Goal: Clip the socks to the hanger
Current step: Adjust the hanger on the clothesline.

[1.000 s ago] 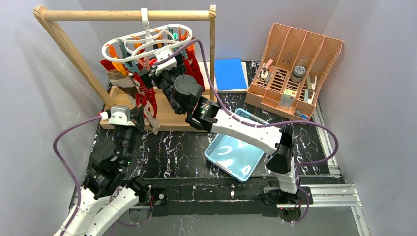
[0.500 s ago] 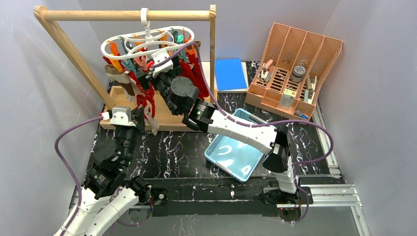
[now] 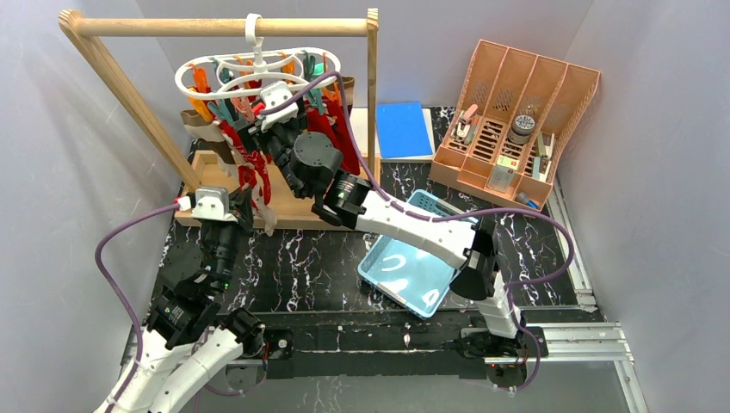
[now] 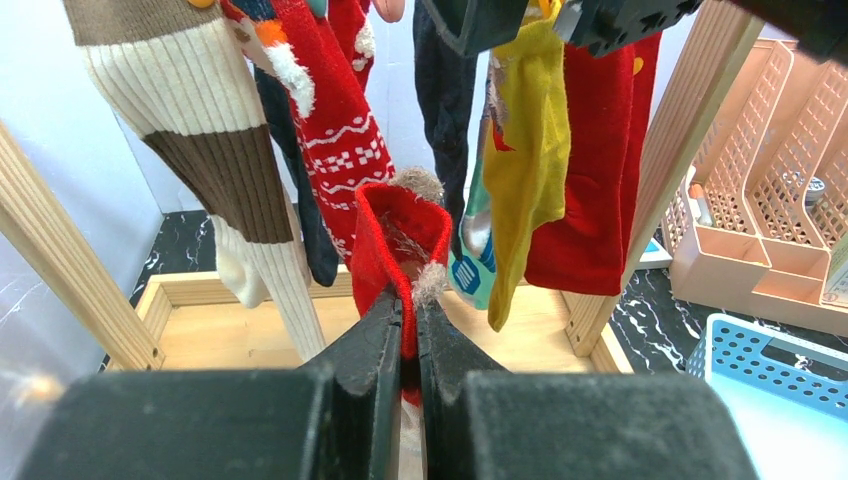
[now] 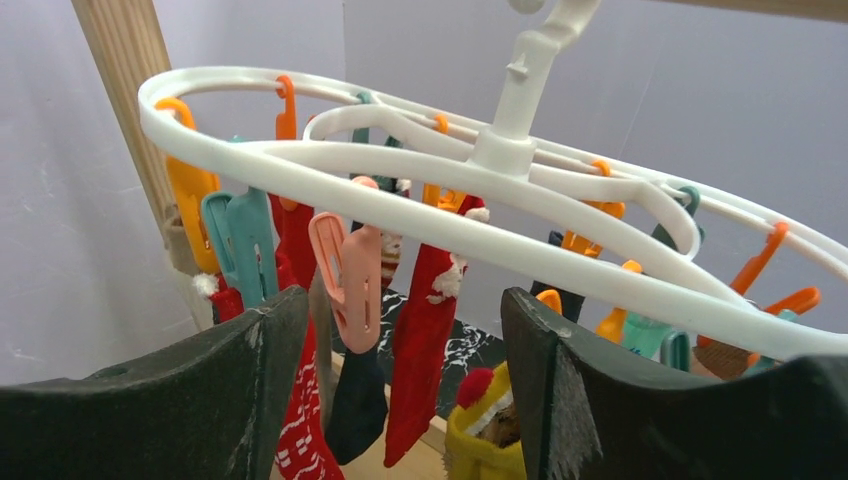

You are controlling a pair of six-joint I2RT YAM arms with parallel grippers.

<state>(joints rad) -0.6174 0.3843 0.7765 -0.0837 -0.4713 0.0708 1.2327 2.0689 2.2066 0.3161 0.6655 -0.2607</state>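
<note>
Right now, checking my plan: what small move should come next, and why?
Probably close the right gripper on the pink clip to squeeze it open: its open jaws frame that clip, and the left gripper holds the red sock ready.

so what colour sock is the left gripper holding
Red sock, with fuzzy pale trim; best in the left wrist view.

The hanger [image 3: 256, 62] hangs from the rail [image 3: 172, 27] at back left, socks [image 3: 244, 146] beneath it — the organizer [image 3: 516, 112] stands back right, the tray [image 3: 411, 274] before it.
</note>
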